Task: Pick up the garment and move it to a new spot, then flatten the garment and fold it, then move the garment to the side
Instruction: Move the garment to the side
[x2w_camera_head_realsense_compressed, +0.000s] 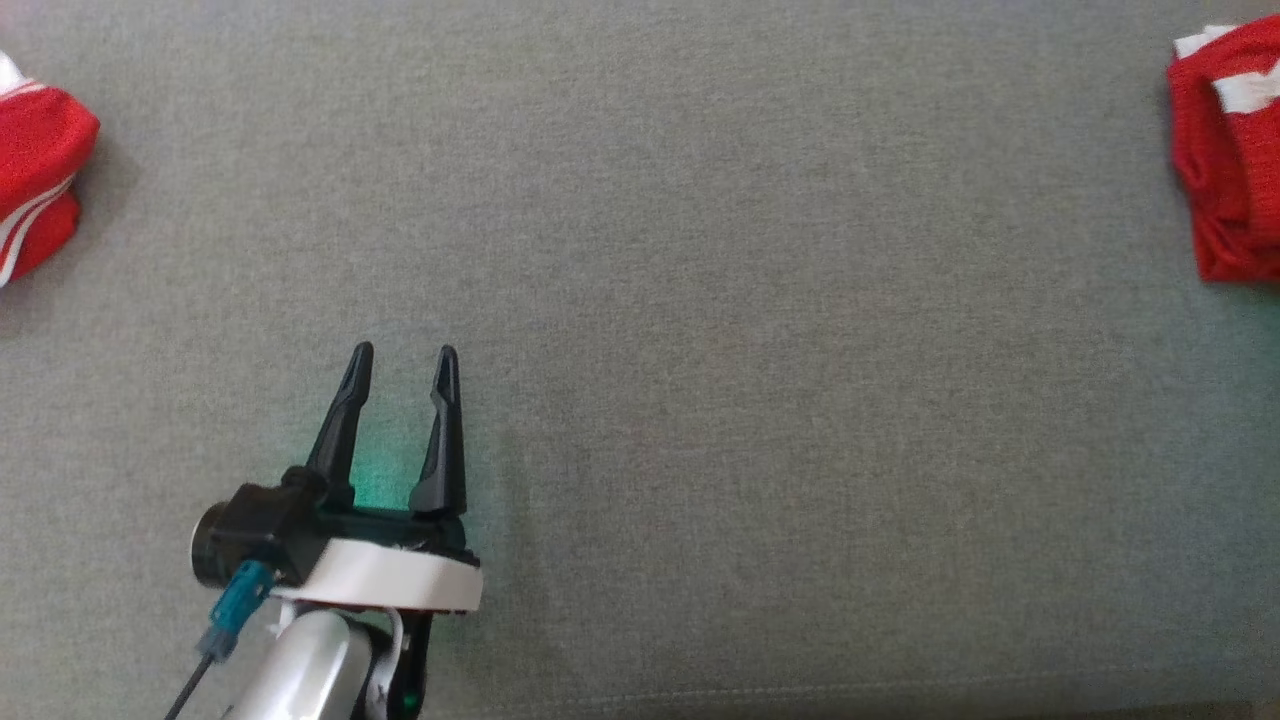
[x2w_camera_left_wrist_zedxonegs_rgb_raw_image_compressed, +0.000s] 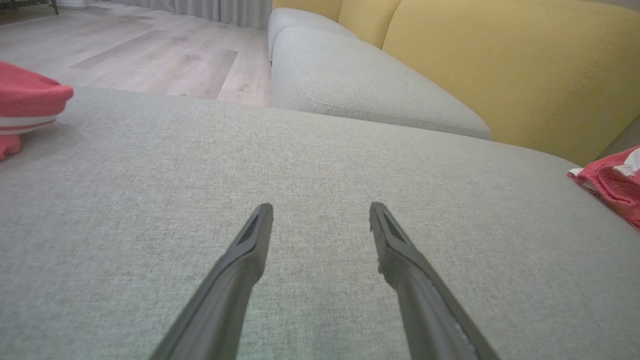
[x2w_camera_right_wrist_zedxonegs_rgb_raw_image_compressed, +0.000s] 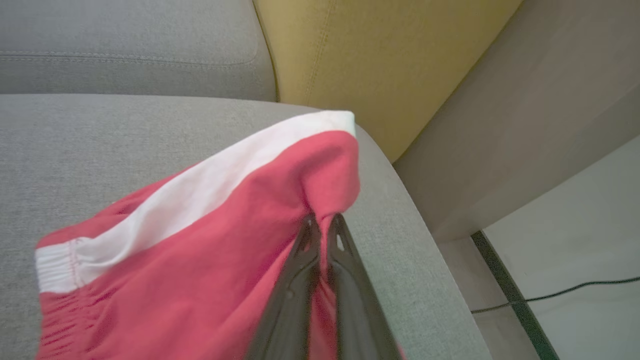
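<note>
Showing a grey seat cushion (x2w_camera_head_realsense_compressed: 760, 300) from the left end to the right, with the hazards of the lift marked.

(a) Far to the left of the left claw (x2w_camera_head_realsense_compressed: 404, 350), a red bundle (x2w_camera_head_realsense_compressed: 35, 170) with white stripes lies at the cushion's edge. It matches the task's piece in colour, so it could be mistaken for it.

(b) The left claw hovers low over bare cushion, its fingers spread wide and holding nothing. It is well apart from both pieces of cloth. Any lift would likely start one-handed, and the cloth would hang bunched rather than spread.

(c) Well to the right of the left claw lies the garment (x2w_camera_right_wrist_zedxonegs_rgb_raw_image_compressed: 200, 260), red with a white band and a gathered waistband. It sits at the cushion's right end.

(d) The right claw (x2w_camera_right_wrist_zedxonegs_rgb_raw_image_compressed: 324, 218) is closed tight on a raised fold of the garment. The pinch looks thin and sits at the fingertips. A quick pull could slip the fold free, or only one layer may be caught.

(e) Just right of the right claw, the cushion rounds off beside a yellow backrest (x2w_camera_right_wrist_zedxonegs_rgb_raw_image_compressed: 380, 60). Beyond it the floor (x2w_camera_right_wrist_zedxonegs_rgb_raw_image_compressed: 575, 225) carries a dark cable (x2w_camera_right_wrist_zedxonegs_rgb_raw_image_compressed: 575, 287). Dropped cloth would probably slide over that edge.
</note>
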